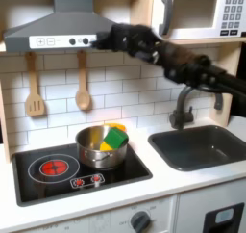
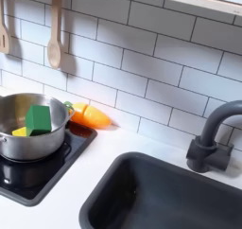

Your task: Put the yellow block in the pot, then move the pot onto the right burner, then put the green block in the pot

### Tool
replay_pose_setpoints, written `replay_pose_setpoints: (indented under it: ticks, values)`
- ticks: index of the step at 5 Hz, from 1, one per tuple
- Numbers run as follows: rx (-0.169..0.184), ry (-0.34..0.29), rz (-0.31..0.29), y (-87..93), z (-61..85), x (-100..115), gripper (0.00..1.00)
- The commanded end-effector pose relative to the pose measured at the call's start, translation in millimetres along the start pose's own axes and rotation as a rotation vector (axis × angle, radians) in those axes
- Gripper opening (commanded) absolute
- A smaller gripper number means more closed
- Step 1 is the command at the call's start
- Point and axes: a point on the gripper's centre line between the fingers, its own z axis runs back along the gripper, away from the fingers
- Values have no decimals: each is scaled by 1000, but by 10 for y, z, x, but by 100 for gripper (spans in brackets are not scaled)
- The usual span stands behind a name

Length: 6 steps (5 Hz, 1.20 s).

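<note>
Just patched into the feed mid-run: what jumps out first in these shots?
The pot on the cooktop's burner at the first exterior view's right grabs the eye, with the green block and the yellow block inside it. The black arm stretches high across the tiles near the range hood, well above the pot. An orange-yellow toy piece lies just behind the pot.

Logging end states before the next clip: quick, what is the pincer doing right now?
Pincer: raised near the range hood in the first exterior view, blurred; open or closed cannot be told, and nothing visibly held.
</note>
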Motion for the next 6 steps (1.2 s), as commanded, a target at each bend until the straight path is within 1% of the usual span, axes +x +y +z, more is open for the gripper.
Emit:
replay_pose_setpoints:
  ticks: [1,2,3,4,5,6]
  values:
    - [108,48,-238,134,270,104,0]
    - [134,79,-261,164,400,84,0]
    - [159,176,-297,175,522,36,0]
    - [168,227,-301,154,623,-107,0]
    - [172,251,-285,147,742,-189,0]
    - [245,257,-270,151,799,-237,100]
